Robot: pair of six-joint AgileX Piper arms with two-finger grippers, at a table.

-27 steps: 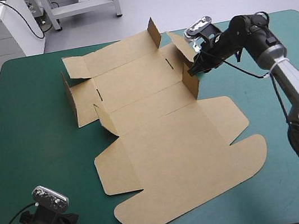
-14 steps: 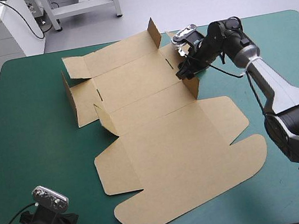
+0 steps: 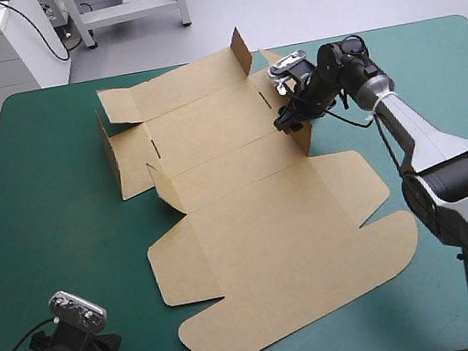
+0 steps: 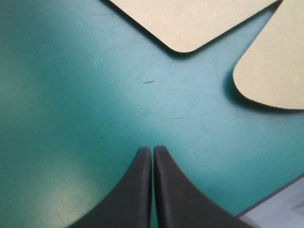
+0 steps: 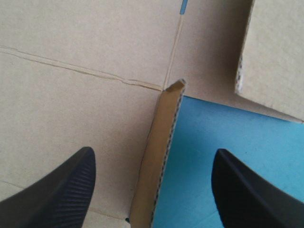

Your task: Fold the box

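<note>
Clearance and obstructions: table top, box part raised.

Open teal-green cover runs wide along the table's left side, along the right side, and at the near right corner. The box's near half lies flat and gives low passage over it. Standing obstacles, all in the far half: left wall, short flap at the near left, far flap, and an upright flap on the right. The right gripper straddles that upright flap, fingers spread, board floor on one side and bare cover on the other. The left gripper, fingers together, hangs over bare cover at the near left corner; two rounded box edges lie ahead of it, with an open gap between them.
</note>
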